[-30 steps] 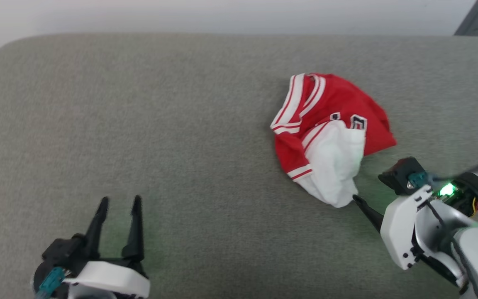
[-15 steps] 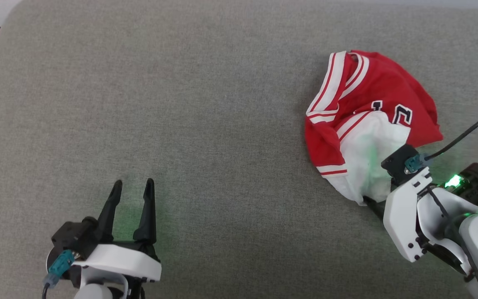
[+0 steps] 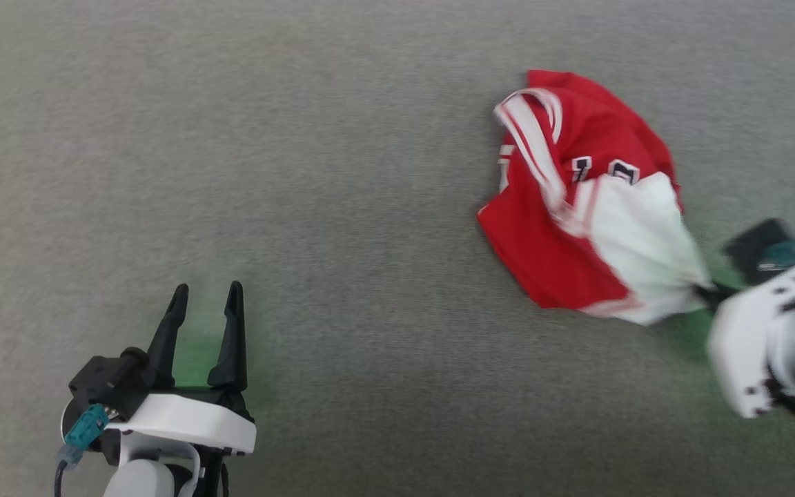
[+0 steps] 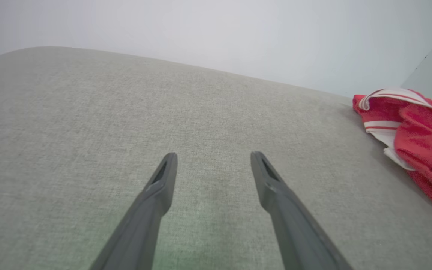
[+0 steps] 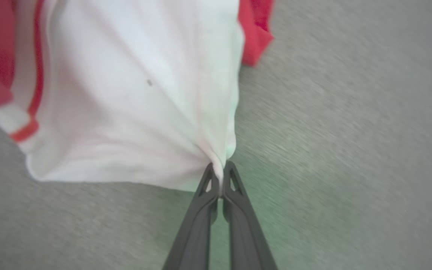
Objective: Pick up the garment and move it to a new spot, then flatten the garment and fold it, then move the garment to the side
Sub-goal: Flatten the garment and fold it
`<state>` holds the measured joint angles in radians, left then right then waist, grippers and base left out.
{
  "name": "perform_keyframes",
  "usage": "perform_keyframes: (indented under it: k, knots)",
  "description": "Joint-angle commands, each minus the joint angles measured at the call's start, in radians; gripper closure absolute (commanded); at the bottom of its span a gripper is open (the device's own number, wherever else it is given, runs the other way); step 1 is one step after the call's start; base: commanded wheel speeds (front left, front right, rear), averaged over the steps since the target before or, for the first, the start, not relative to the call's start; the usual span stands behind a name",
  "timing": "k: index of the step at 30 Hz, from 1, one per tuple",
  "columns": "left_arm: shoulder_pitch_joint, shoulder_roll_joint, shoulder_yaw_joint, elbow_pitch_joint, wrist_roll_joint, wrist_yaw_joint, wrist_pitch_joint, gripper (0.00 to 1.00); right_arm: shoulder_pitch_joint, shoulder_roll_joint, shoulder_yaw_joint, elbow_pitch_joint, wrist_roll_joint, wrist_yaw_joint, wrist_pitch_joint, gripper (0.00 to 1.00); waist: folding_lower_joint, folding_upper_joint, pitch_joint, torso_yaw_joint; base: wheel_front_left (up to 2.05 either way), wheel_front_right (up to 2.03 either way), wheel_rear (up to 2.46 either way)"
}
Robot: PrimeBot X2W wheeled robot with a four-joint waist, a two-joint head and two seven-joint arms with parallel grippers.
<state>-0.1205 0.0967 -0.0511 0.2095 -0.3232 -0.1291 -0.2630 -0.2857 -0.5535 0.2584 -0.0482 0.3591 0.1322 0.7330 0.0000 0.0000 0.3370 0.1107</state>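
The grey cushion [image 3: 342,172] is carrying the garment [image 3: 563,241] at two o'clock; the right gripper [image 5: 221,167], open a second ago, is now pinching its white sleeve [image 5: 126,93], so pickup is starting; the left gripper [image 3: 205,304] is waiting open at seven o'clock.

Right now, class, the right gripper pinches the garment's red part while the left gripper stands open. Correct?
No: the right gripper pinches the white part of the garment, not red; the right wrist view shows it. The left gripper stands open.

Your surface: grey woven upholstered pad [image 3: 342,172]. On it you have one item: crumpled red-and-white garment [image 3: 556,255], at two o'clock.
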Motion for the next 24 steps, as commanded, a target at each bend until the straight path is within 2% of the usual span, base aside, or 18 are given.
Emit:
perform_keyframes:
  k: [1, 6, 11, 15, 20, 21, 22, 23, 24]
  knots:
    - [-0.018, 0.007, -0.001, -0.006, 0.001, -0.002, -0.002, 0.00, 0.029, -0.011, -0.046, -0.010, -0.008, -0.003, -0.002, 1.00, 0.0000, 0.0000, -0.002, -0.030, 0.00, 0.00, 0.00]
    - [-0.031, 0.022, -0.011, -0.013, 0.002, -0.002, -0.002, 0.00, 0.105, -0.041, -0.241, -0.001, -0.044, -0.003, -0.016, 1.00, 0.0000, 0.0000, 0.004, -0.067, 0.00, 0.00, 0.00]
    - [-0.051, 0.036, -0.025, -0.006, -0.005, -0.002, -0.002, 0.00, 0.138, -0.022, -0.438, 0.088, -0.110, -0.003, -0.091, 1.00, 0.0000, 0.0000, 0.014, -0.082, 0.00, 0.00, 0.00]
    - [-0.066, 0.046, -0.037, 0.001, -0.006, -0.002, -0.002, 0.00, 0.121, 0.010, -0.511, 0.182, -0.157, -0.003, -0.181, 1.00, 0.0000, 0.0000, 0.017, -0.084, 0.00, 0.00, 0.00]
    - [-0.064, 0.057, -0.053, 0.009, -0.004, -0.002, -0.002, 0.00, 0.085, 0.052, -0.515, 0.292, -0.200, -0.003, -0.300, 1.00, 0.0000, 0.0000, 0.013, -0.088, 0.00, 0.00, 0.00]
    - [-0.064, 0.059, -0.061, 0.011, -0.002, -0.002, -0.002, 0.00, 0.072, 0.061, -0.517, 0.308, -0.203, -0.003, -0.327, 0.86, 0.0000, 0.0000, 0.010, -0.090, 0.00, 0.00, 0.00]
    - [-0.064, 0.059, -0.061, 0.011, -0.002, -0.002, -0.002, 0.00, 0.072, 0.061, -0.517, 0.308, -0.203, -0.003, -0.327, 0.86, 0.0000, 0.0000, 0.010, -0.090, 0.00, 0.00, 0.00]
    - [-0.066, 0.066, -0.070, 0.011, -0.004, -0.002, -0.002, 0.00, 0.062, 0.069, -0.514, 0.323, -0.207, -0.003, -0.352, 0.56, 0.0000, 0.0000, 0.006, -0.093, 0.00, 0.00, 0.00]
    - [-0.073, 0.075, -0.081, 0.010, -0.012, -0.002, -0.002, 0.00, 0.055, 0.077, -0.515, 0.336, -0.210, -0.003, -0.376, 0.00, 0.0000, 0.0000, 0.002, -0.096, 0.00, 0.00, 0.00]
